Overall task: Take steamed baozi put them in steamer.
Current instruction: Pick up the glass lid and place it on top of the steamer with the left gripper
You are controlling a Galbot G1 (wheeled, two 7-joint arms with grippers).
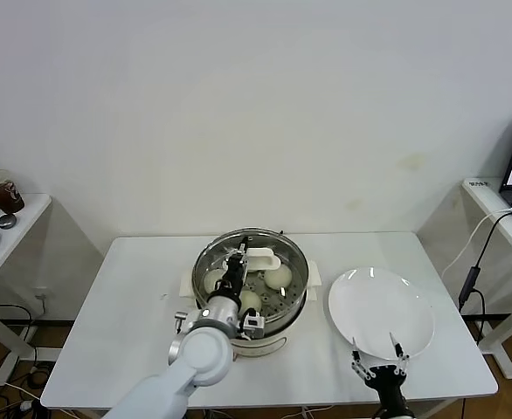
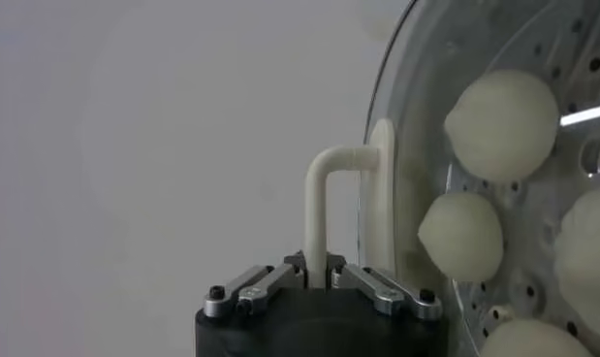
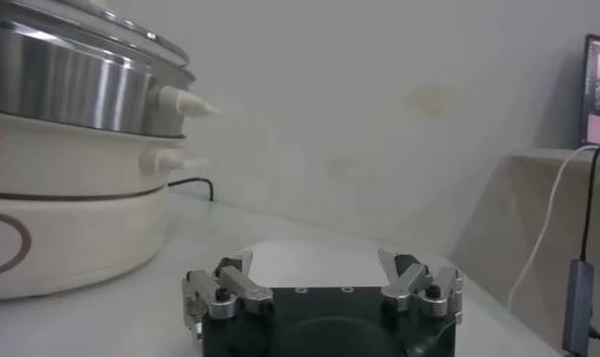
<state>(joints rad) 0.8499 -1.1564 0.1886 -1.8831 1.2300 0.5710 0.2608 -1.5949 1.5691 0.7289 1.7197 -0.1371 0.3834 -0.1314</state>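
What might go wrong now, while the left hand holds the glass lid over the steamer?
1. The left hand pinches only the lid's thin white handle, so the glass lid may swing or slip.
2. The lid may land off-centre on the steamer rim.
3. It may press the baozi below.

Shiny steel steamer (image 1: 252, 262), matt doughy baozi (image 2: 500, 124).

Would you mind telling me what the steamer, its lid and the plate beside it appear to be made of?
The steamer looks like polished stainless steel on a matte white, probably plastic, base: its wall mirrors the room. The lid, held by the left pincer, seems clear glass, since the buns show through, with a white plastic-looking handle. The plate looks like glossy white ceramic or melamine.
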